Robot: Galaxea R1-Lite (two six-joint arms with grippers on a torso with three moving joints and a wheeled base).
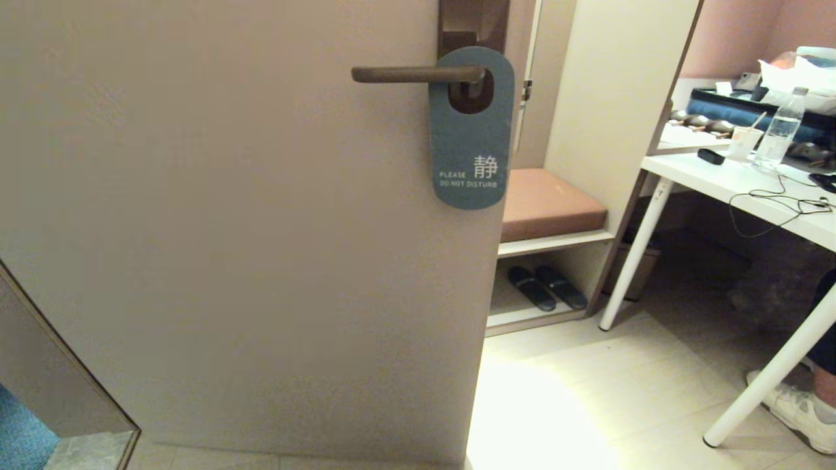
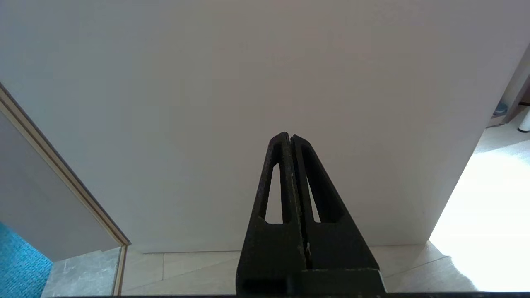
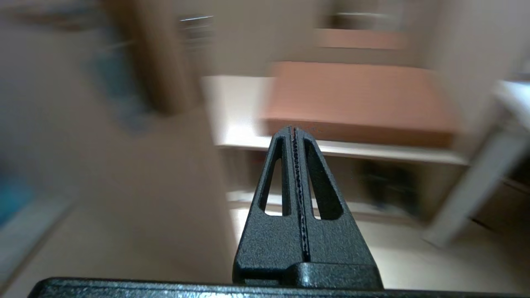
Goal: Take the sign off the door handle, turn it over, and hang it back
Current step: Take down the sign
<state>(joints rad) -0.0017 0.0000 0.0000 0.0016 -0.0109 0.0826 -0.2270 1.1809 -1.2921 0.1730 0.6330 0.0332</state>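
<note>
The sign (image 1: 471, 137) hangs by its round hole on the door handle (image 1: 418, 74), blue-grey "PLEASE DO NOT DISTURB" face outward. The handle is a dark-brown lever on a brown backplate (image 1: 473, 23) at the door's right edge. Neither arm shows in the head view. My left gripper (image 2: 290, 136) is shut and empty, pointing at the lower door panel. My right gripper (image 3: 294, 130) is shut and empty, low, pointing toward the bench; the sign shows as a blue blur (image 3: 118, 89) in that view.
A beige door (image 1: 248, 248) fills the left and middle. To its right stands a bench niche with a brown cushion (image 1: 548, 202) and dark slippers (image 1: 547, 287) below. A white table (image 1: 738, 183) with a bottle, cup and cables stands at the right. A person's shoe (image 1: 800, 408) is beside it.
</note>
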